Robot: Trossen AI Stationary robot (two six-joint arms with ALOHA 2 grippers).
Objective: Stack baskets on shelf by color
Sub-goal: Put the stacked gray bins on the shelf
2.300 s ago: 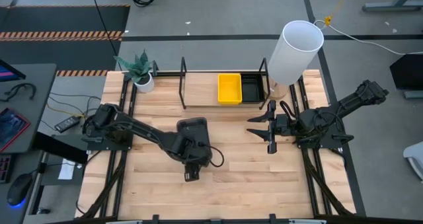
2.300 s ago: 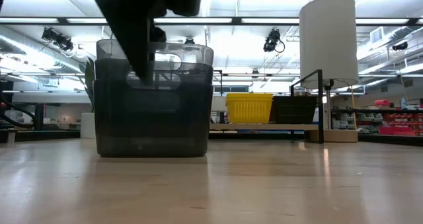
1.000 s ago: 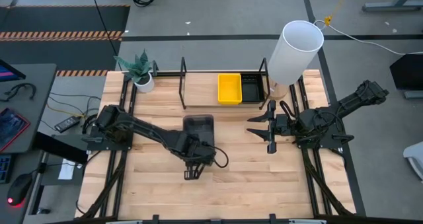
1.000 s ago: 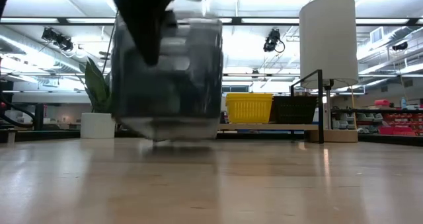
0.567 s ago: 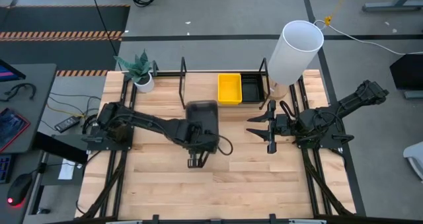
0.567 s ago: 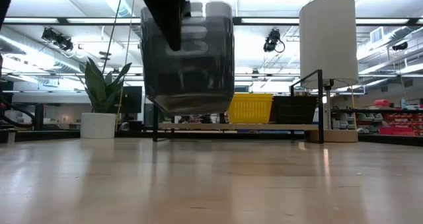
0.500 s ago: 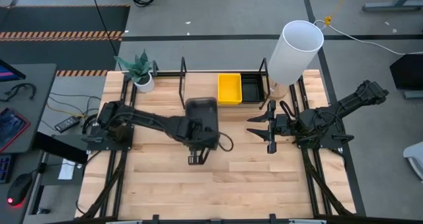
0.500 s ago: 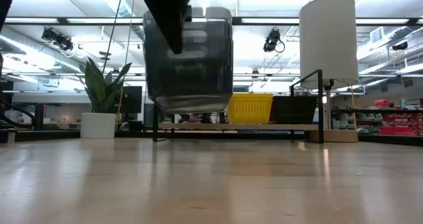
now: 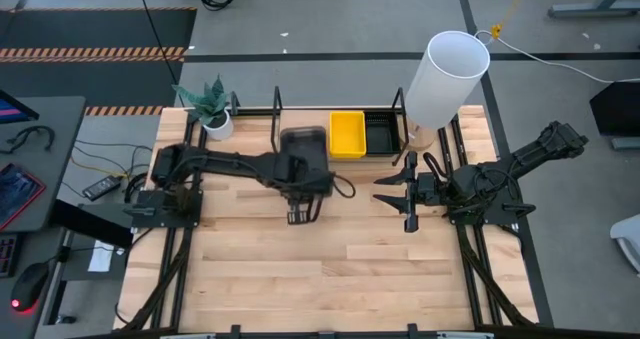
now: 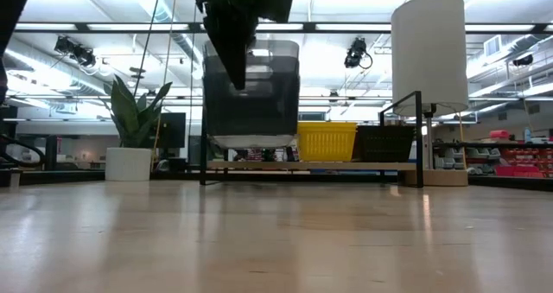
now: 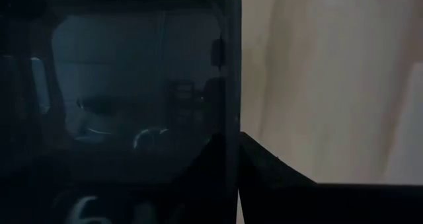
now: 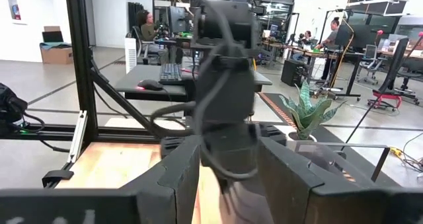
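Note:
My left gripper [image 9: 302, 174] is shut on a smoky grey basket [image 9: 304, 147], which hangs in the air just before the shelf [image 9: 277, 129], a low black rod rack at the table's far edge. In the low view the grey basket [image 10: 252, 98] floats level with the shelf's open left part. A yellow basket [image 9: 347, 134] and a black basket [image 9: 380, 134] stand side by side on the shelf's right part. My right gripper [image 9: 407, 193] waits open at the right, fingers pointing toward the table's left. My left gripper pinches the grey basket's near wall [image 11: 229, 72], one finger inside the basket and one outside. The fingers [image 10: 233, 55] come from above, pointing down. The basket hangs roughly upright, open side up, lifted clear of the table.
A tall white cylinder [image 9: 448, 74] stands at the shelf's right end and a potted plant [image 9: 212, 107] at its left end. Bare wood table [image 9: 330, 269] stretches from the arms to the near edge.
My left gripper has carried the grey basket up and toward the table's far edge, a little to the right, nearing the shelf. The basket, just off the table a second ago, now hangs well clear of it and stays upright.

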